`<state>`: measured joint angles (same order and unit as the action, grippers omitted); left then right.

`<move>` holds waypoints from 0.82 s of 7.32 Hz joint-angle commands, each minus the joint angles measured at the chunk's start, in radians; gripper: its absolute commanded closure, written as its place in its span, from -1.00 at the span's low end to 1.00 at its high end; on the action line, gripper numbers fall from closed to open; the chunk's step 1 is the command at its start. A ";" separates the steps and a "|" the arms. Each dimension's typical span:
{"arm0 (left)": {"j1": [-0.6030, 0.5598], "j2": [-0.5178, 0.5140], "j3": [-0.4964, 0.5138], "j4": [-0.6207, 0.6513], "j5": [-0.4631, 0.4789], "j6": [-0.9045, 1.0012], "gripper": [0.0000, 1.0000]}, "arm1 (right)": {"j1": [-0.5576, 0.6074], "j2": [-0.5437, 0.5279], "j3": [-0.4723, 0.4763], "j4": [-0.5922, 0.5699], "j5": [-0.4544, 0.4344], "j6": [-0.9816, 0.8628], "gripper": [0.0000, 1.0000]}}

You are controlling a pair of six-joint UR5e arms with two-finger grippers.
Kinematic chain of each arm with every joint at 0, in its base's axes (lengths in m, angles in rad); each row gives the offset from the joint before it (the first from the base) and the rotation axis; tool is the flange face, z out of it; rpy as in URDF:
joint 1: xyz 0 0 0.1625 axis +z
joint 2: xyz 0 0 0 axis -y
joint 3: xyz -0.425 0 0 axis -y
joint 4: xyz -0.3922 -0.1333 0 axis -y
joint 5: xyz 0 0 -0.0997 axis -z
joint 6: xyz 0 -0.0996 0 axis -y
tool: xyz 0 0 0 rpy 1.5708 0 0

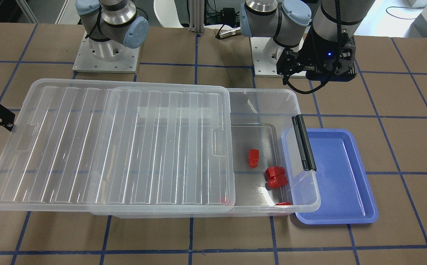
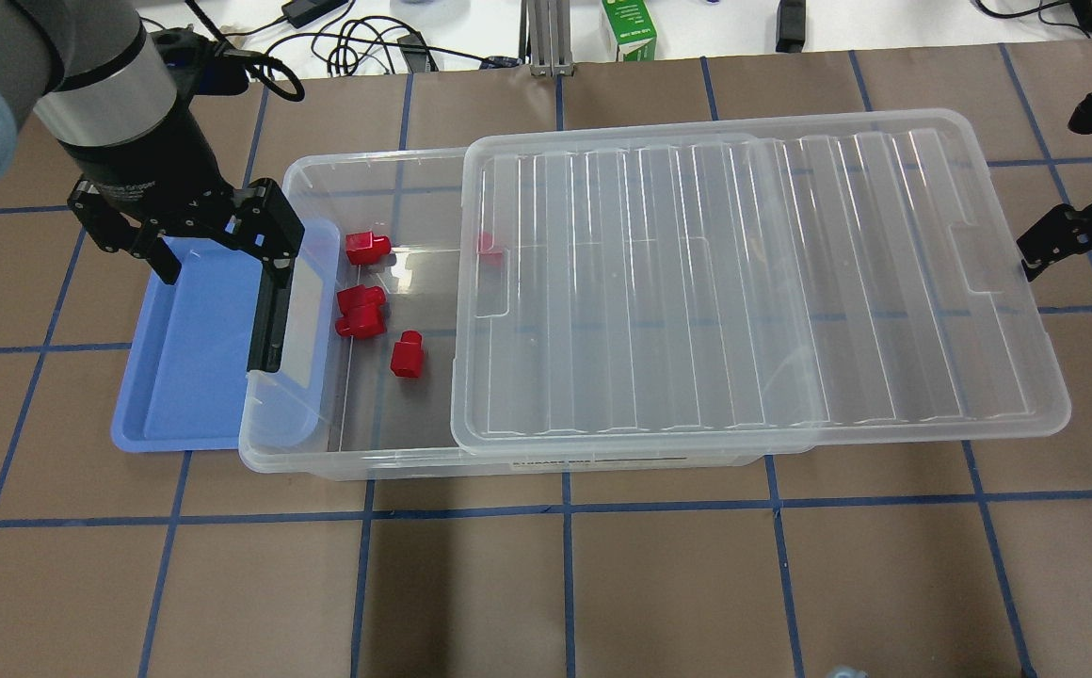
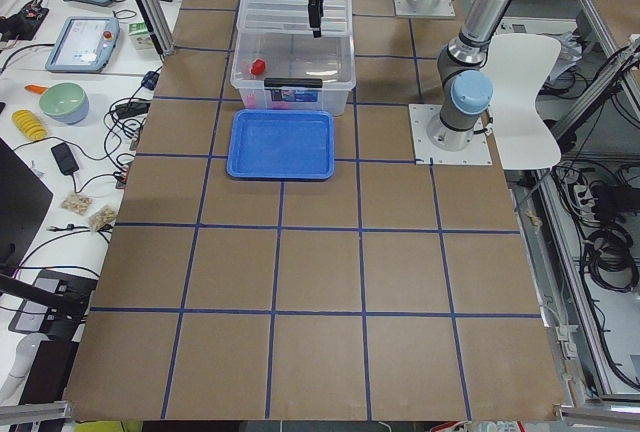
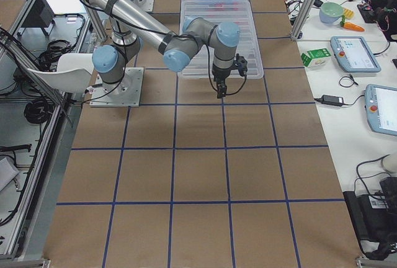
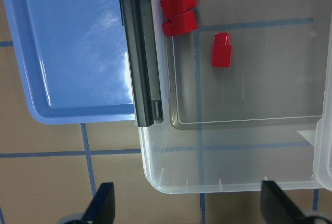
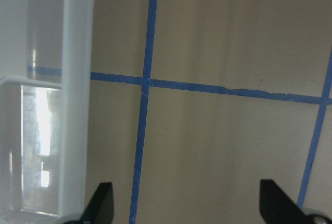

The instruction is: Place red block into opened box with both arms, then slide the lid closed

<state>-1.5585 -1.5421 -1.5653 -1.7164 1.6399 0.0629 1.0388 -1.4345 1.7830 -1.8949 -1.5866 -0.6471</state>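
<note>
left arm (image 2: 113,104), jaws spread wide, right arm (image 4: 142,26) likewise (both wrists pointing down)

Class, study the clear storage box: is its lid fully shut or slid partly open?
Partly open. The lid is slid off toward one end, leaving the box uncovered beside its black clip bar.

Red block (image 2: 407,355): small, bright red, cube with narrower stub, lying on side on floor of box (image 2: 358,463), in uncovered end. Box: clear bin, upright. Lid (image 2: 744,282): ribbed, translucent, flat on rim, slid part open, overhanging box's opposite end.
</note>
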 commanded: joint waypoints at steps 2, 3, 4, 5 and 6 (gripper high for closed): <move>0.000 -0.003 0.001 0.001 -0.003 -0.008 -1.00 | 0.007 -0.004 0.010 0.002 0.002 0.026 -1.00; 0.000 -0.004 0.001 0.001 -0.002 -0.009 -1.00 | 0.009 -0.004 0.010 0.003 0.011 0.037 -1.00; 0.000 -0.004 -0.001 0.001 -0.002 -0.011 -1.00 | 0.010 -0.006 0.012 0.008 0.039 0.056 -1.00; 0.000 -0.004 -0.001 0.001 -0.002 -0.011 -1.00 | 0.023 -0.006 0.012 0.008 0.045 0.063 -1.00; 0.000 -0.003 -0.002 0.001 -0.002 -0.011 -1.00 | 0.047 -0.007 0.012 0.008 0.045 0.101 -1.00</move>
<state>-1.5585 -1.5459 -1.5664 -1.7150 1.6382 0.0525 1.0631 -1.4406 1.7944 -1.8874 -1.5475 -0.5799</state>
